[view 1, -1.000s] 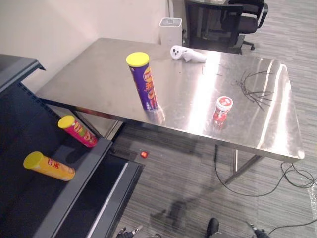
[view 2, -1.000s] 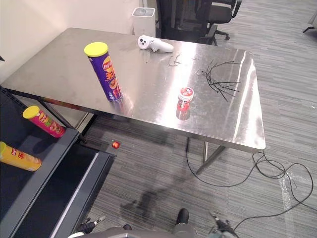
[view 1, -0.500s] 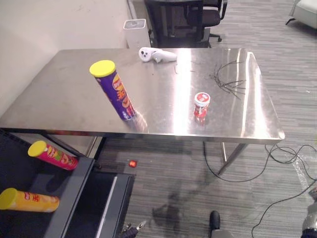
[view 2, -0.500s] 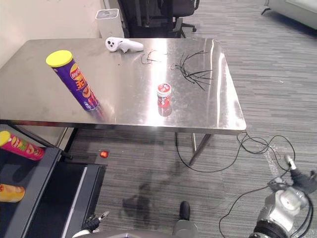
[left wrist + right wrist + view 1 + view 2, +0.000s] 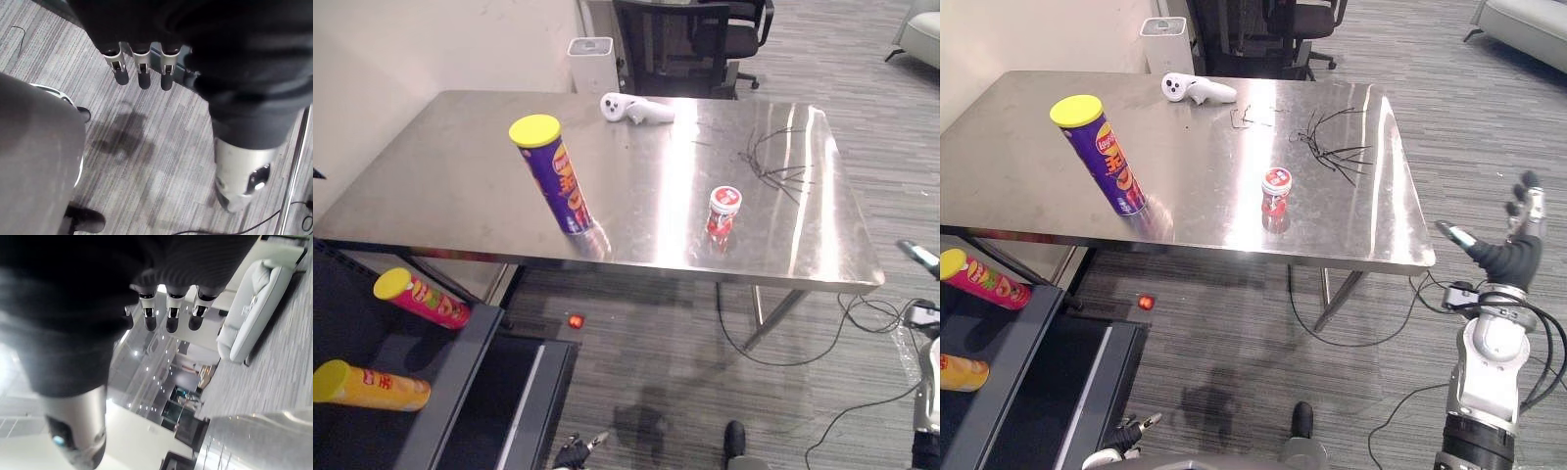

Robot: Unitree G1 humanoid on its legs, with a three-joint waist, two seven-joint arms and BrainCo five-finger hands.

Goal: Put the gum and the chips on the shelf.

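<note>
A purple chips can [image 5: 558, 176] with a yellow lid stands upright on the left half of the steel table [image 5: 440, 166]. The gum, a small red jar with a white lid [image 5: 722, 211], stands nearer the table's right front. The dark shelf [image 5: 460, 382] sits low at the left, with a pink can [image 5: 421, 299] and a yellow can [image 5: 372, 385] standing on it. My right hand [image 5: 1513, 250] is raised beyond the table's right front corner, open, fingers [image 5: 168, 313] straight and holding nothing. My left hand [image 5: 142, 73] hangs open over the carpet.
A white controller [image 5: 634, 110] and a tangle of black ties [image 5: 783, 162] lie at the back of the table. Behind it stand a white bin [image 5: 591, 61] and an office chair [image 5: 685, 39]. A small red thing [image 5: 576, 320] lies on the floor.
The camera has swung, shifting the whole picture. My right hand has risen into view at the right. The cans and the gum have kept their places.
</note>
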